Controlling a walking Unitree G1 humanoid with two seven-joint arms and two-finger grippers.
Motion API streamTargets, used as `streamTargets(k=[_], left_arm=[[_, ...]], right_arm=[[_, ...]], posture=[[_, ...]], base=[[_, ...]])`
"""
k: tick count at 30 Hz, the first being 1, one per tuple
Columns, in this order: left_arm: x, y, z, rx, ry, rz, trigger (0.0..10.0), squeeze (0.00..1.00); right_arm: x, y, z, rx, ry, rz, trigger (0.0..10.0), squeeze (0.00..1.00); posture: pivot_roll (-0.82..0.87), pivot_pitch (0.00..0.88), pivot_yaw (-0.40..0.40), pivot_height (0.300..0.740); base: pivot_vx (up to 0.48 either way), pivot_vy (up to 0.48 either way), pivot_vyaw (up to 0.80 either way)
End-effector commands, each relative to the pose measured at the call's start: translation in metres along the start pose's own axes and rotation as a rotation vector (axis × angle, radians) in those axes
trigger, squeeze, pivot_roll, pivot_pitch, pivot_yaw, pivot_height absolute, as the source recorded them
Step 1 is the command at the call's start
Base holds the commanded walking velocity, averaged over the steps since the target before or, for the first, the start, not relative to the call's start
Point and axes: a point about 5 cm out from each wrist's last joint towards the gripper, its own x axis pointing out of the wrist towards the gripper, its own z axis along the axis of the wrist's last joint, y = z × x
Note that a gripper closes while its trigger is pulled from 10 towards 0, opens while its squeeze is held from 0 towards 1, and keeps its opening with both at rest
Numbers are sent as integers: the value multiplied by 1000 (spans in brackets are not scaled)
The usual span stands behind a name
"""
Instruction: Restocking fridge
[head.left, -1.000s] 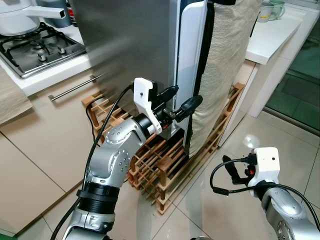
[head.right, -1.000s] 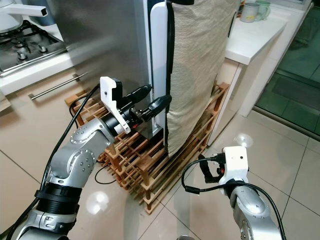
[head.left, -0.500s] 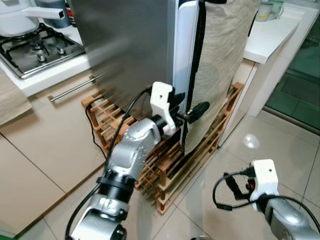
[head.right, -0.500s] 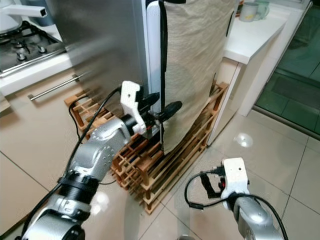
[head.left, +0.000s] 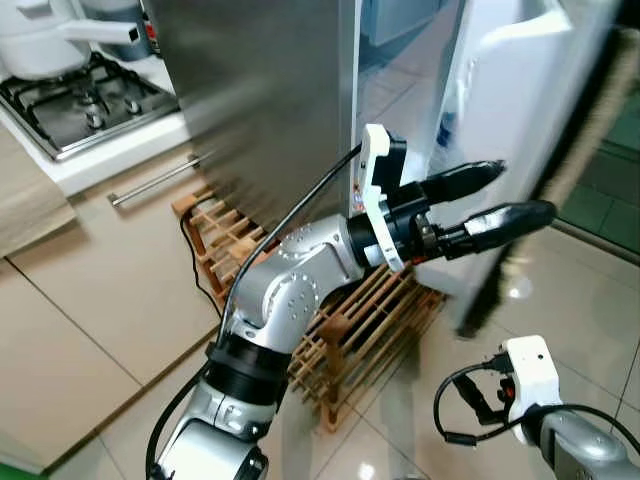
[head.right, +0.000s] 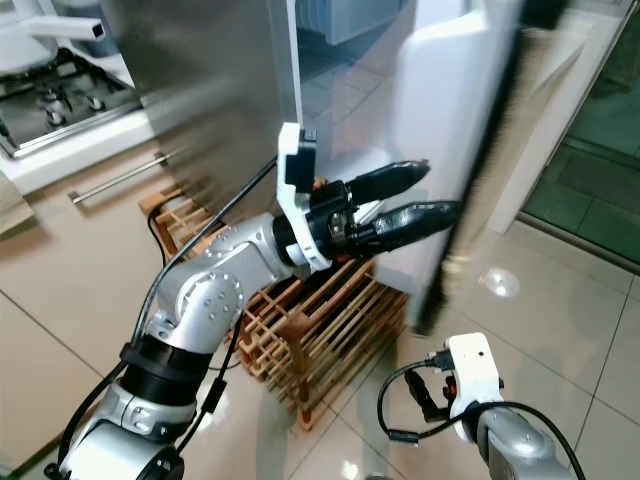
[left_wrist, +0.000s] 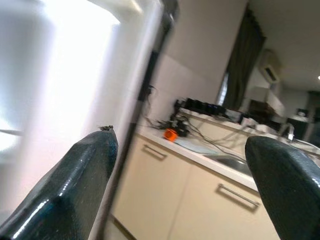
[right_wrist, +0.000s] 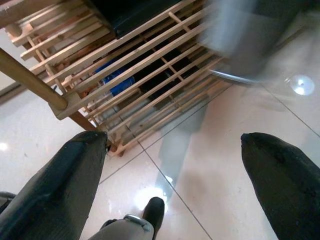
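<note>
The steel fridge (head.left: 260, 90) stands ahead with its door (head.left: 500, 80) swung wide, the white inner face turned toward me and blurred. My left gripper (head.left: 520, 190) reaches out at the door's lower part, open, holding nothing. In the left wrist view its fingers (left_wrist: 75, 185) point past the white door face (left_wrist: 65, 75) and the door's dark edge (left_wrist: 145, 110). My right gripper (right_wrist: 172, 137) hangs low at the right, open and empty, over the tiled floor (right_wrist: 225, 165).
A wooden rack (head.left: 350, 330) stands on the floor under the fridge, below my left arm. On my left are a gas stove (head.left: 70, 95) and a cabinet with a bar handle (head.left: 160, 178). A beige cloth (head.left: 610, 100) hangs on the door's outer side.
The fridge door has swung open toward the right. My left arm has stretched out to the right with it. The right arm has stayed low.
</note>
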Motion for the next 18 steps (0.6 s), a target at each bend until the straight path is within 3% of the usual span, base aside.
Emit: streamTargets(k=[1, 2, 3, 5, 6, 9, 10, 11, 13, 15, 17, 18], left_arm=[[-8, 7, 6, 15, -7, 54, 10000, 0], [-14, 12, 6, 41, 1, 102, 10000, 0], [-26, 23, 7, 76, 20, 237, 10000, 0], [-34, 27, 8, 90, 29, 290, 10000, 0], [-53, 29, 9, 85, 41, 361, 10000, 0], [-78, 22, 9, 94, 68, 404, 10000, 0], [-78, 22, 9, 94, 68, 404, 10000, 0], [-95, 15, 9, 93, 90, 424, 10000, 0], [-113, 10, 9, 98, 114, 458, 10000, 0], [-141, 13, 9, 121, 141, 589, 10000, 0], [-150, 16, 10, 127, 137, 646, 10000, 0], [-163, 23, 13, 152, 109, 787, 10000, 0]], right_arm=[[-1, -2, 0, -4, -5, 1, 10000, 0], [-1, -1, 3, -7, -25, 1, 10000, 0], [0, -1, 10, -9, -70, 1, 10000, 0], [1, -1, 16, -9, -98, 0, 10000, 0], [3, -2, 32, 2, -171, -21, 10000, 0], [8, -6, 58, 30, -286, -74, 10000, 0], [8, -6, 58, 30, -286, -74, 10000, 0], [10, -5, 76, 43, -357, -87, 10000, 0], [12, -2, 91, 51, -416, -86, 10000, 0], [14, 7, 109, 42, -483, -62, 10000, 0], [15, 11, 114, 42, -502, -46, 10000, 0], [16, 17, 122, 39, -537, -18, 10000, 0]], posture=[[-220, 0, 80, 740], [-212, 0, 77, 740], [-206, 0, 76, 740], [-202, 0, 75, 740], [-184, 0, 68, 740], [-155, 0, 55, 740], [-155, 0, 55, 740], [-141, 0, 49, 740], [-123, 0, 40, 740], [-98, 0, 27, 740], [-90, 0, 23, 740], [-79, 0, 16, 740]], base=[[0, 0, 0], [0, 0, 0], [0, 0, 0], [0, 0, 0], [0, 0, 0], [0, 0, 0], [0, 0, 0], [0, 0, 0], [0, 0, 0], [0, 0, 0], [0, 0, 0], [0, 0, 675]])
